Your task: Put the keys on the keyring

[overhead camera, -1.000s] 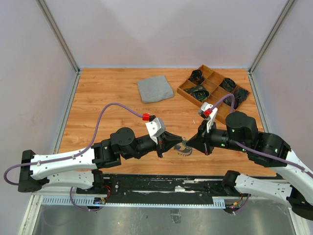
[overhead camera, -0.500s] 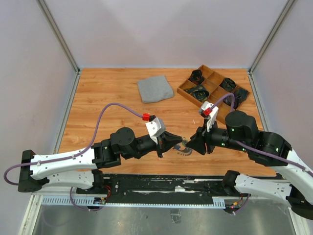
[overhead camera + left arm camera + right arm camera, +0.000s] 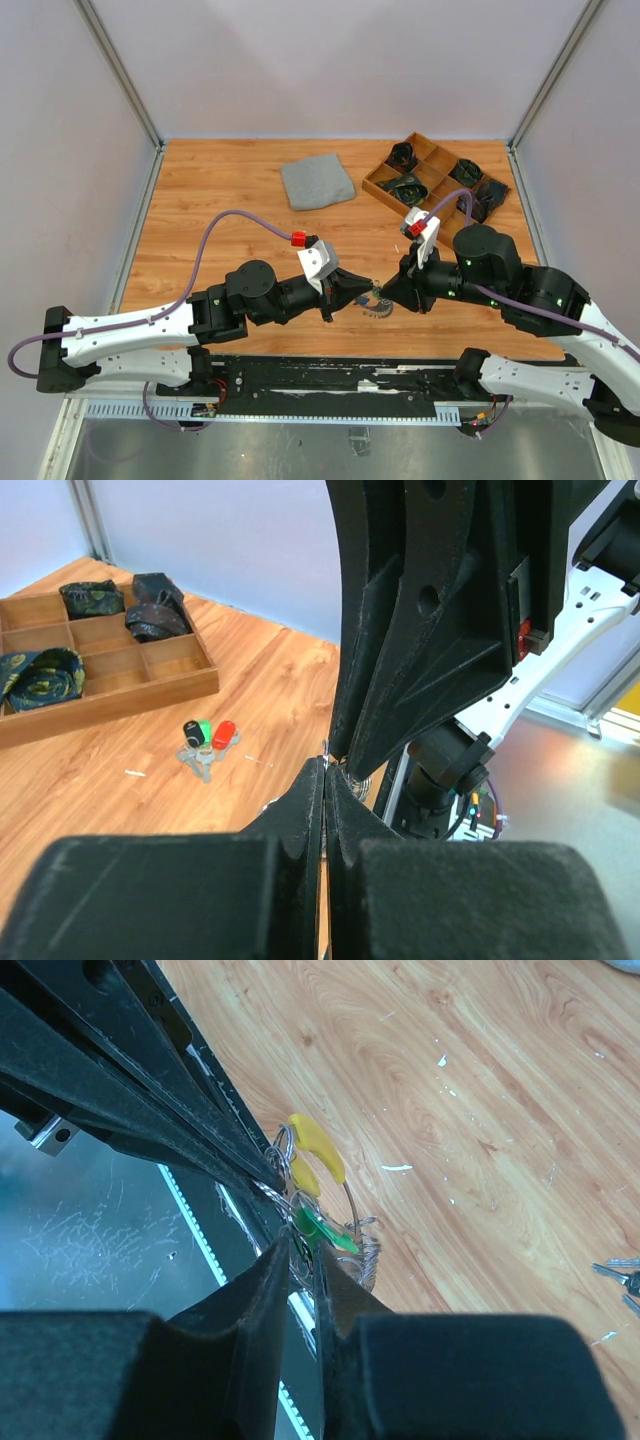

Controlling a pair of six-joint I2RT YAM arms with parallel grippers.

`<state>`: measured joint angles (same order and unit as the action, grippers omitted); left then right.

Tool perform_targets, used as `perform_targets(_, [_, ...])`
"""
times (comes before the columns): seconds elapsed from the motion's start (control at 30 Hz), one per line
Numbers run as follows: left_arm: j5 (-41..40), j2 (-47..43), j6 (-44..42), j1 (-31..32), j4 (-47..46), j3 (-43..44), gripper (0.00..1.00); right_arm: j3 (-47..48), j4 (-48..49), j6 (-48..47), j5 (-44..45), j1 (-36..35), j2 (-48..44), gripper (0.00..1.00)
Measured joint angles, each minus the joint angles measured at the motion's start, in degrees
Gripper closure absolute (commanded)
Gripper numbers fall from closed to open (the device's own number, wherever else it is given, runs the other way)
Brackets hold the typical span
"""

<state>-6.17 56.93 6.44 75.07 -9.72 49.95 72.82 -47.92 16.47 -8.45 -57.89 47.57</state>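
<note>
Two keys [image 3: 316, 1147] on keyring [image 3: 367, 1254], yellow head uppermost

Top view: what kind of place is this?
Probably a lab robot cell, not a home: wooden tabletop boxed in by plain grey wall panels, left arm and right arm bolted at its near edge, and a compartmented wooden tray of sorted items.

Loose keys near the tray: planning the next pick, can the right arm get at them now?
Probably yes: the loose keys lie on open wood, nothing over them, though the right tool sits at the keyring.
</note>
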Motion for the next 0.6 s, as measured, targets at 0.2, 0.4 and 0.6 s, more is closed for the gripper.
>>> perform_targets(0.2, [-0.02,0.00,0.00,0.00,-0.04,-0.11,1.00,0.00,0.00,0.02,-0.13,0.00,-0.13,0.97])
perform_targets(0.4, [-0.04,0.00,0.00,0.00,-0.28,-0.20,1.00,0.00,0.00,0.11,-0.17,0.00,-0.61,0.99])
perform_targets(0.6, [-0.02,0.00,0.02,0.00,-0.81,-0.66,0.98,0.00,-0.07,0.33,-0.13,0.00,-0.83,0.99])
